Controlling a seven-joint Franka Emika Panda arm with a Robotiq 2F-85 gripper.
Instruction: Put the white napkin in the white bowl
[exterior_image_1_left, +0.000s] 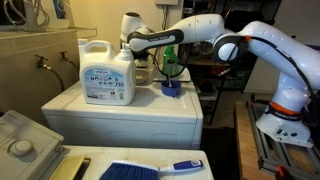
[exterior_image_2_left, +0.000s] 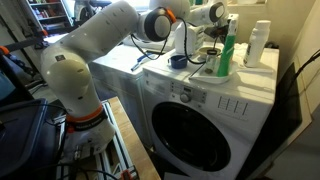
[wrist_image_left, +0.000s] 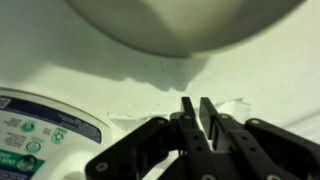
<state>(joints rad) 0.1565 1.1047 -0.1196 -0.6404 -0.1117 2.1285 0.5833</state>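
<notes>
In the wrist view the white bowl (wrist_image_left: 180, 25) fills the top edge, seen from above. My gripper (wrist_image_left: 197, 103) has its two fingers nearly together, and their tips hover above the crumpled white napkin (wrist_image_left: 236, 106), which lies on the white washer top (wrist_image_left: 70, 60) just short of the bowl. In both exterior views the gripper (exterior_image_1_left: 139, 47) (exterior_image_2_left: 204, 48) hangs low over the back of the washer top, behind the detergent jug (exterior_image_1_left: 107, 73). There the jug and the arm hide the napkin.
The jug's label (wrist_image_left: 35, 125) is close on the gripper's left. A blue bowl (exterior_image_1_left: 171, 89) and a green bottle (exterior_image_2_left: 227, 50) stand beside the gripper, and a white bottle (exterior_image_2_left: 260, 44) stands further along. A wall runs behind the washer.
</notes>
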